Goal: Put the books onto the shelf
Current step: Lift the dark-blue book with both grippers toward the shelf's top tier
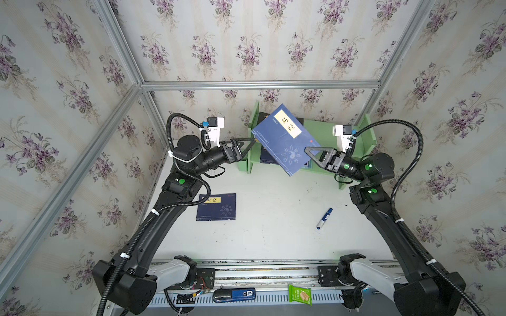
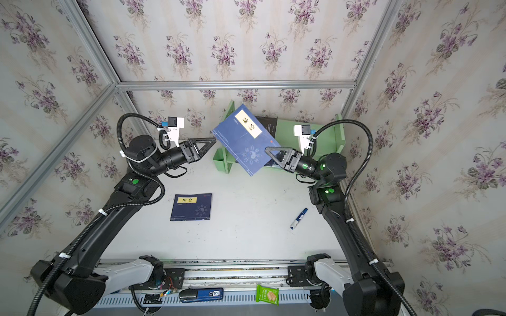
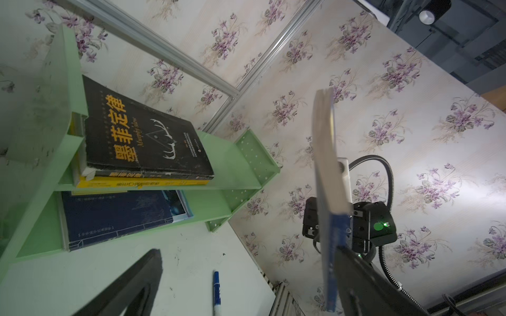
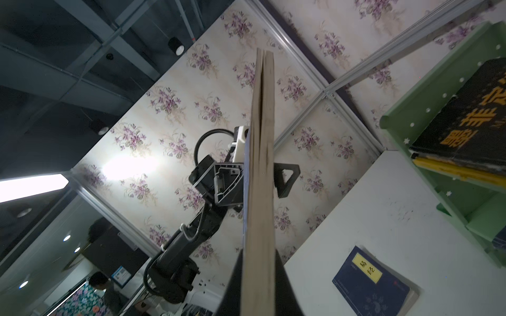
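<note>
The white table (image 1: 273, 240) carries the whole setup. The pale green shelf (image 1: 321, 130) stands at the table's far edge against the wall. It has 2 tiers between 2 upright side panels.

The held book (image 1: 284, 139) is navy with a yellow label. It hangs tilted in the air in front of and above the shelf, cover up. It hides part of the top tier in both top views. In the left wrist view it is clear of the shelf (image 3: 246, 153).

The loose book (image 1: 216, 207), also navy with a yellow label, lies flat on the table. It is well in front of the shelf, toward its left panel.

On the shelf's top tier, the black book (image 3: 145, 136) with gold characters lies flat on the yellow book (image 3: 142, 182). On the lower tier lies 1 navy book (image 3: 109, 219), with a pale blue cover edge showing beside it.

The right gripper (image 1: 308, 151) reaches in from the shelf's right-panel side. It is clenched on the held book's lower corner; the right wrist view shows the page edge (image 4: 260, 191) pinched between its fingers.

The left gripper (image 1: 247, 149) hovers at the shelf's left panel, released, jaws spread wide. 1 finger (image 4: 286, 177) stands on the far side of the held book's edge. Contact with the book cannot be told.

The blue-and-white pen (image 1: 324, 218) lies on the table in front of the shelf's right panel.
</note>
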